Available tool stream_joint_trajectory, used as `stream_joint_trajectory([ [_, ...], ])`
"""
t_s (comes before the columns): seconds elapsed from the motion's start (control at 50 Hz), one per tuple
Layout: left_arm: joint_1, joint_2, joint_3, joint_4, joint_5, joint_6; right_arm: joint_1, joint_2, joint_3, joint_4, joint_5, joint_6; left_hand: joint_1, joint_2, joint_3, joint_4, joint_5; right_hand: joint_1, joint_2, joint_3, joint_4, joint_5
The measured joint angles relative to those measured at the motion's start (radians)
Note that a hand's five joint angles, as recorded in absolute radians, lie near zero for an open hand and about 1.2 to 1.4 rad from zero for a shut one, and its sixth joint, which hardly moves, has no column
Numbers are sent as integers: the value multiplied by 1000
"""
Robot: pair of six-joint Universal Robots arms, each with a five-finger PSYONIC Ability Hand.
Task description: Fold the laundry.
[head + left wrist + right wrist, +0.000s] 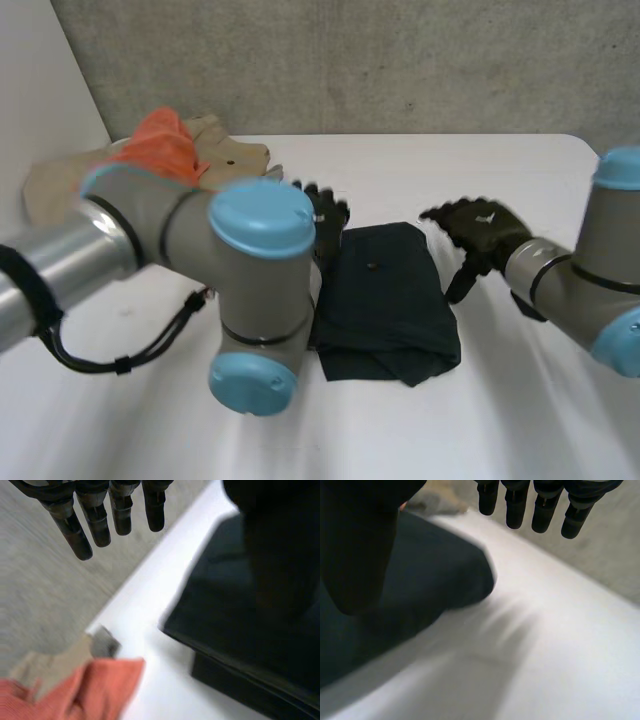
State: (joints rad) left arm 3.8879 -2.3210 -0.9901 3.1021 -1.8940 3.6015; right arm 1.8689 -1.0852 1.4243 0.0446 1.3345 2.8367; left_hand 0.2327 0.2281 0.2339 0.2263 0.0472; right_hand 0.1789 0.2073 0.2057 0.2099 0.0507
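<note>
Head view: a folded dark cloth [385, 300] lies in the middle of the surface [500, 420]. The left hand [325, 215] and right hand [480, 228] are beside it, one each side. Both have straight fingers [97, 525], holding nothing. An orange cloth [160, 140] and a beige cloth [228, 150] sit at the far left corner.

Grey concrete wall [400, 60] behind white table [520, 180] w/ rounded far corner, white panel [40, 80] at left

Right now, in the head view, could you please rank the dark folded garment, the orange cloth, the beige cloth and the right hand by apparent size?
1. Dark folded garment.
2. Beige cloth, though the left arm hides part of it.
3. Orange cloth and right hand: alike, not ranked.
</note>
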Motion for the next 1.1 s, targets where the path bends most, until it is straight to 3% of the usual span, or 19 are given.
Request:
stream_joint_trajectory([
  [0.12,46,128,-35,2,163,-27,-38,-155,120,-77,54,65,0,0,0,-2,0,0,0,0,0,0],
  [0.24,114,214,-80,-4,456,-139,-88,-203,250,-106,71,156,0,0,0,-2,0,0,0,0,0,0],
  [0.3,151,241,-102,-7,623,-241,-100,-200,315,-113,43,215,0,0,0,-2,0,0,0,0,0,0],
  [0.42,185,265,-129,-8,817,-382,-104,-172,386,-148,-78,310,0,0,0,-2,0,0,0,0,0,0],
  [0.56,180,275,-143,-4,847,-412,-78,-81,394,-233,-163,393,0,0,0,-2,0,0,0,0,0,0],
  [0.72,155,277,-144,-1,811,-402,-12,19,343,-294,-115,396,0,0,0,-2,0,14,7,9,6,4],
  [0.74,152,277,-144,0,807,-401,-6,29,335,-297,-107,394,0,0,0,-2,0,86,67,74,71,64],
  [0.8,148,278,-143,0,802,-398,7,53,308,-307,-82,387,0,0,0,-2,0,538,615,592,606,483],
  [0.86,146,282,-142,0,801,-396,7,58,289,-329,-66,384,0,0,0,-2,0,777,853,831,921,714],
  [1.0,145,299,-141,1,802,-397,-21,62,192,-423,-12,386,0,0,0,-2,0,887,946,903,986,866],
  [1.1,145,306,-135,1,800,-397,-91,158,2,-398,25,385,0,0,0,-2,0,912,946,903,986,894],
])
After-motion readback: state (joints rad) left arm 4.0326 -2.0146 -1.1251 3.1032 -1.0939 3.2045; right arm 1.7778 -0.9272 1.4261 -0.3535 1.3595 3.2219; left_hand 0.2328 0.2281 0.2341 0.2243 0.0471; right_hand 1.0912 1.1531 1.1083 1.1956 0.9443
